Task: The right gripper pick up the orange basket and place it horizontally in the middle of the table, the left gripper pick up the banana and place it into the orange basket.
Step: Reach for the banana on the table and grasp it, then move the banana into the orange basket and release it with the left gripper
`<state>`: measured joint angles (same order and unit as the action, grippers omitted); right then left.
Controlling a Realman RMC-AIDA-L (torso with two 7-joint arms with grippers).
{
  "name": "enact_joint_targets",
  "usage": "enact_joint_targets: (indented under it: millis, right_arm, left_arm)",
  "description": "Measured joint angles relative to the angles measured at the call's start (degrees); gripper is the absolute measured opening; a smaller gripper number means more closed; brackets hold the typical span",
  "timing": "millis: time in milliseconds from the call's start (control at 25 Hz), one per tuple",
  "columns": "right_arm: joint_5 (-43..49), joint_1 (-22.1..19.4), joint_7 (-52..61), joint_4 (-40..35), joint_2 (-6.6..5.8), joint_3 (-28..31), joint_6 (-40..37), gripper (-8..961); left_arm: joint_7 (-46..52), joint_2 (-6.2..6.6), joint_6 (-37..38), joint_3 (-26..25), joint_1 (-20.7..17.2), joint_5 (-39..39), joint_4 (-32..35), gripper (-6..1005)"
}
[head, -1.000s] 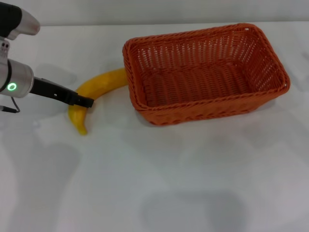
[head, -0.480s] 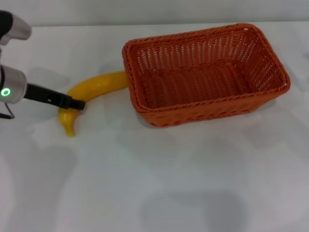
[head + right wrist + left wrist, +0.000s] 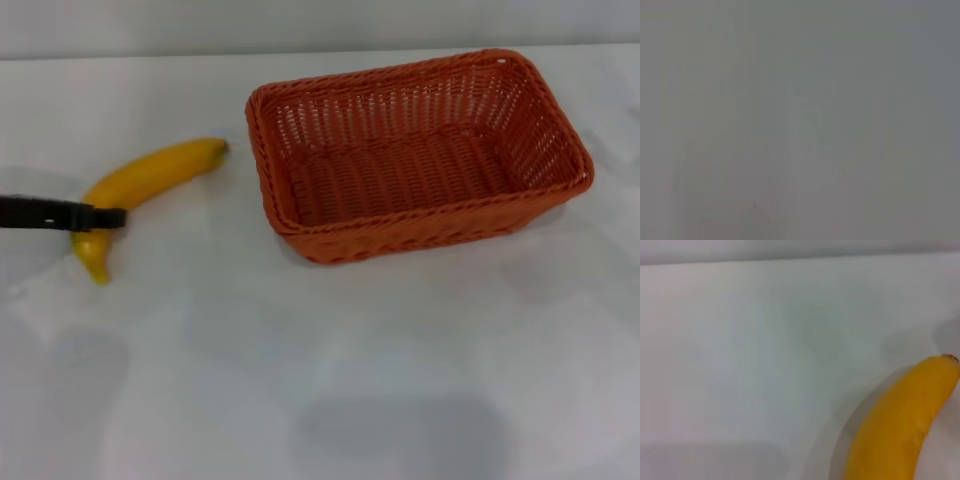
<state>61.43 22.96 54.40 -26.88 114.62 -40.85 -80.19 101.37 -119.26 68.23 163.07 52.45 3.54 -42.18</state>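
Dragged left, away from the orange basket (image 3: 415,155), the banana (image 3: 140,185) sits clamped in the left gripper (image 3: 108,217) jaws.

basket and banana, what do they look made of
Basket: orange woven wicker, likely plastic, judging by the even colour, braided rim and open-weave sides. Banana: smooth, uniformly yellow skin with a faint sheen and hardly any blemishes, so it may be a plastic replica, though real fruit cannot be ruled out.

place: lab-like test bench | evidence: bare glossy white table (image 3: 330,380), pale wall
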Motion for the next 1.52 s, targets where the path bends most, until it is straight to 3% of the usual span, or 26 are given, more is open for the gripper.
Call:
enact_joint_targets:
  millis: [240, 520, 960, 1520]
  right_arm:
    - [0.0, 0.3, -0.6, 0.0, -0.02, 0.0, 0.8, 841]
    - [0.3, 0.7, -1.4, 0.4, 0.05, -0.1, 2.0, 841]
    - [0.5, 0.9, -2.7, 0.9, 0.24, -0.1, 3.5, 841]
    - [0.1, 1.3, -3.9, 1.0, 0.46, 0.0, 4.4, 841]
  left_arm:
    - [-4.7, -0.21, -0.4, 0.1, -6.7, -17.5, -2.9, 505]
    - [-9.6, -0.01, 5.7, 0.0, -9.4, -34.5, -3.4, 505]
    - [-10.9, 0.06, 21.2, 0.0, -2.7, -41.8, -2.6, 505]
    - [-16.9, 0.34, 21.0, 0.0, 2.9, -42.2, 10.9, 522]
